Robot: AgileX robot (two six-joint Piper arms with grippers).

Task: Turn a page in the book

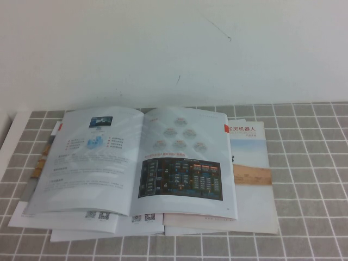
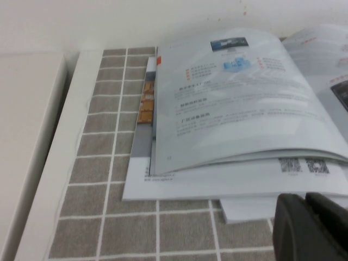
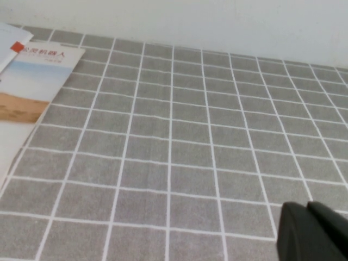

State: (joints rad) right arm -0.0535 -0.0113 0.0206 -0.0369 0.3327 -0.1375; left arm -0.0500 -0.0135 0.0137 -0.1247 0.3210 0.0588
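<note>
Neither arm reaches into the high view; both stay back out of it, on the robot's own side.

The left claw (image 2: 311, 225) shows only in its own wrist view as a dark, blunt mass low in the corner. Its two black fingers (image 2: 291, 228) lie pressed together, with only a thin seam between them. It hangs above the worktop and touches nothing.

The right claw (image 3: 314, 231) appears the same way in its wrist view: dark fingers (image 3: 296, 234) closed tight against each other, empty, poised over the worktop without contact.
</note>
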